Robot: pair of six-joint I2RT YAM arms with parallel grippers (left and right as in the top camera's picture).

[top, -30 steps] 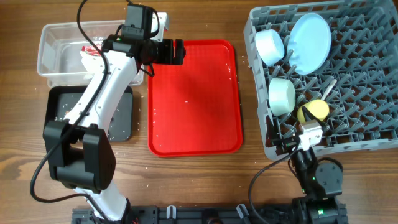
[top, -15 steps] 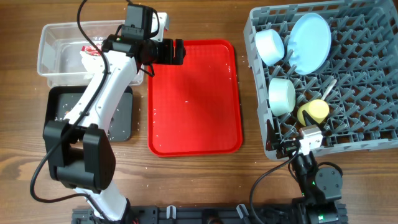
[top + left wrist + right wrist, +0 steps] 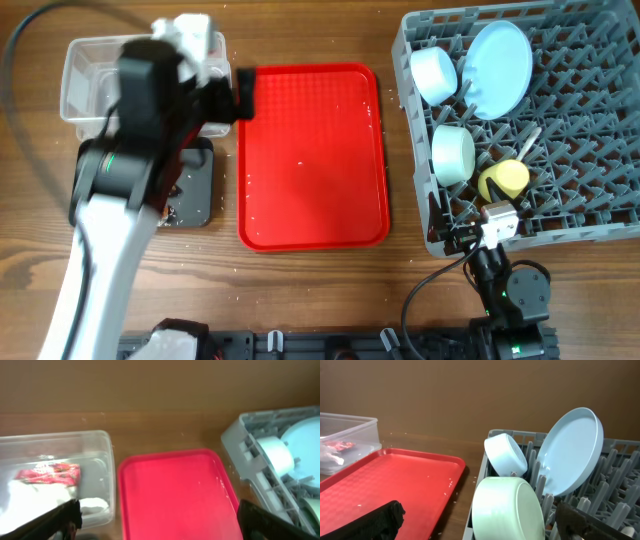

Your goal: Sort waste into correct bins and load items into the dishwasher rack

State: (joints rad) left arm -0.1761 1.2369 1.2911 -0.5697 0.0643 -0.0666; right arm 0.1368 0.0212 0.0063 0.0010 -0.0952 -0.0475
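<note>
1. Overhead, the dishwasher rack (image 3: 590, 150) was the biggest thing on your table. It held the pale blue plate (image 3: 500, 68) on edge, with the white bowl (image 3: 434, 75) beside it. The pale green bowl (image 3: 453, 153), the yellow cup (image 3: 505, 178) and the white spoon (image 3: 528, 140) sat nearer the front. With all five in, I judged the loading finished.
2. The red tray (image 3: 312, 200) lay between the rack and the bins, bare except for a few white specks (image 3: 300, 165), probably rice grains. I judged that you were at the end of the waste sorting. Your next move would be to clear those specks, which is awkward for two fingers, or else to park the arms.
3. The clear tub (image 3: 100, 440) held the red snack wrapper (image 3: 48, 474) with the crumpled napkin (image 3: 30, 500) just beside it.
4. The black tray (image 3: 197, 190) was mostly hidden under your blurred left arm. Its visible corner showed a few pale crumbs. I saw no carrot or brown lump and could not tell whether they lay beneath the arm.
5. Your left gripper (image 3: 157, 510) hung above the tub's right side and the red tray's far left corner, fingers spread wide, carrying nothing.
6. Your right gripper (image 3: 479, 510) sat at the rack's front edge facing the green bowl, likewise spread and empty.
</note>
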